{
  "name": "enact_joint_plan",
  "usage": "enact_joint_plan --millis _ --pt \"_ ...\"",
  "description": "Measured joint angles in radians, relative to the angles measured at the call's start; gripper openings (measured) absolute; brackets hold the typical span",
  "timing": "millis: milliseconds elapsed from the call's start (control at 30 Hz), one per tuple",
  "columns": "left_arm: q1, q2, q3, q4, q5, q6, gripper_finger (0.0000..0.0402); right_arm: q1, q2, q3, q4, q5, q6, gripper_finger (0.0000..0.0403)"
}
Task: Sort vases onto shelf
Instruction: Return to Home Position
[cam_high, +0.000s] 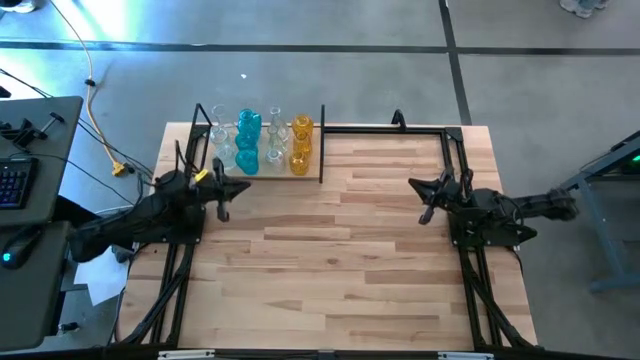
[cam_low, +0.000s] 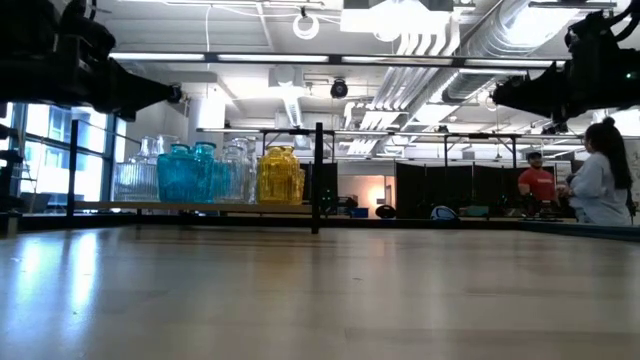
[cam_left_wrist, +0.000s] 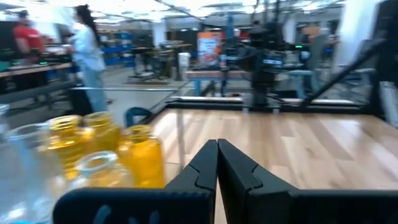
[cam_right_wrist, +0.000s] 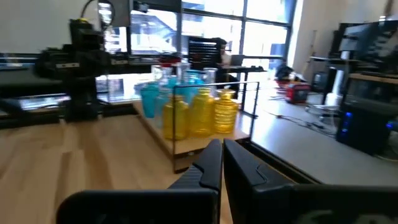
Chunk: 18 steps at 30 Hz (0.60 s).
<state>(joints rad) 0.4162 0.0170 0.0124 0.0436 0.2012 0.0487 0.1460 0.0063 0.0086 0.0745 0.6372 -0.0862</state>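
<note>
Upright vases (cam_high: 262, 143) crowd the shelf (cam_low: 200, 207); the clear ones overlap, uncountable.
Shelf runs lengthwise along the table's (cam_high: 340, 260) far edge; left gripper (cam_left_wrist: 217, 144) and right gripper (cam_right_wrist: 222, 144) are pinched together.

In the low view the small teal-blue glass vases (cam_low: 190, 175) hide part of the clear glass vases (cam_low: 140, 168) on the light-wood shelf with black posts (cam_low: 110, 207), so the clear ones cannot be counted. The dark left arm (cam_low: 60, 50) and dark right arm (cam_low: 580, 70) are cut by that picture's top edge. The left wrist view cuts one clear vase at its edge and blurs a standing person (cam_left_wrist: 87, 50).
</note>
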Motion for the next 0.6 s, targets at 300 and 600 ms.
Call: enact_joint_plan --millis 300,600 --pt "0.126 0.068 0.0 0.004 0.015 -0.037 0.0 -0.102 0.085 0.0 -0.002 0.013 0.045 0.0" --pt "0.141 0.141 0.0 -0.031 -0.211 -0.053 0.0 -0.16 0.194 0.0 -0.004 0.092 0.181 0.0"
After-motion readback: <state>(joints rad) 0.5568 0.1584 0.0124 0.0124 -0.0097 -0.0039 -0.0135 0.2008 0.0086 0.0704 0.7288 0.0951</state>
